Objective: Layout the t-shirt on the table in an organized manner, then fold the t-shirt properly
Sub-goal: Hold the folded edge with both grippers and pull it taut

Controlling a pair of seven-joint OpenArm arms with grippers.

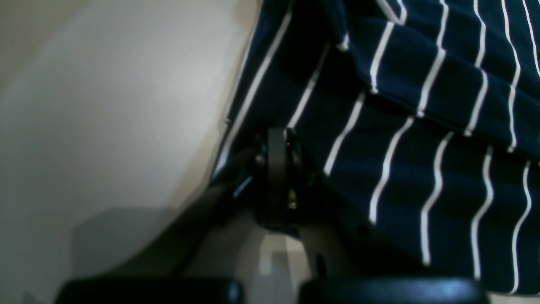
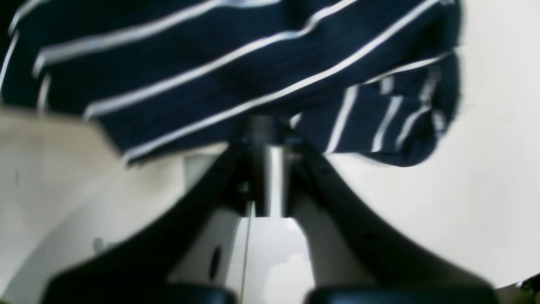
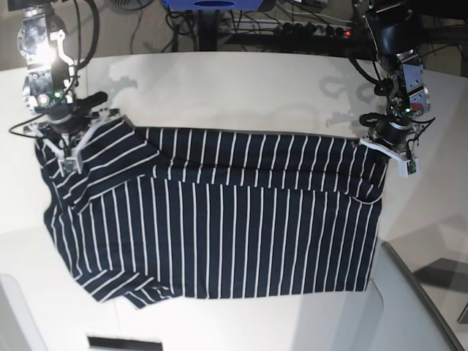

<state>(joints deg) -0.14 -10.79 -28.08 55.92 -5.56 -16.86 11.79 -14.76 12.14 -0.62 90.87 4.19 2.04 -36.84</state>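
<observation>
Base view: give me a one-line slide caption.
Both arms pinch the far corners of the striped t-shirt, stretching it flat across the white table.

T-shirt: dark navy, near-black, with thin white stripes running across the body and sleeves. Table: plain white, unpatterned. Left gripper and right gripper: black fingers, white housings.
</observation>
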